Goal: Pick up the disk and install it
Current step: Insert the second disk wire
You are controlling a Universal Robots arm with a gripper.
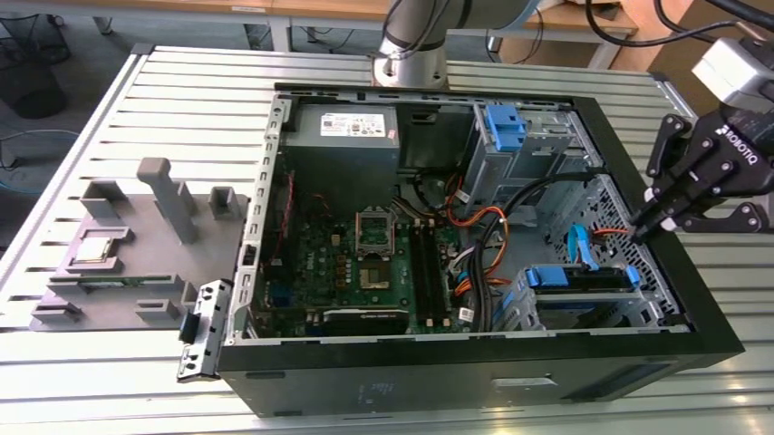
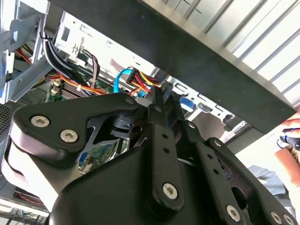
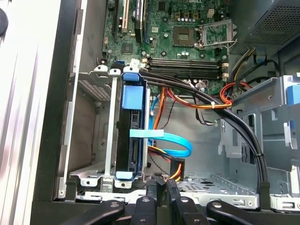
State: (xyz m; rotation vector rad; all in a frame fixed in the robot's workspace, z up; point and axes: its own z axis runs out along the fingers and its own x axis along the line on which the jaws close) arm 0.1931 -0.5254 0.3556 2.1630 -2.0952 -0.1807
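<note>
gripper (image 1: 650,220) hangs over the pc case (image 1: 362,385) rim, fingers pinched narrow, holding nothing. the disk (image 1: 585,278) in its blue frame sits seated in the drive cage (image 1: 514,304), at about 7 o'clock from the gripper in the exterior view, long axis running 3-to-9 there, just beside the blue sata cable (image 3: 171,145).

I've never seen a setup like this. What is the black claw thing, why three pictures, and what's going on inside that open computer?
The black claw is the gripper of a robot arm. The exterior view comes from a camera off the arm; the two wrist views come from cameras riding on the arm near the gripper. An open computer case lies on a slatted metal table. The gripper hangs over the case's edge at the exterior view's right, its fingers together and holding nothing. The disk, in its blue frame, already sits in a metal bay inside the case.
</note>
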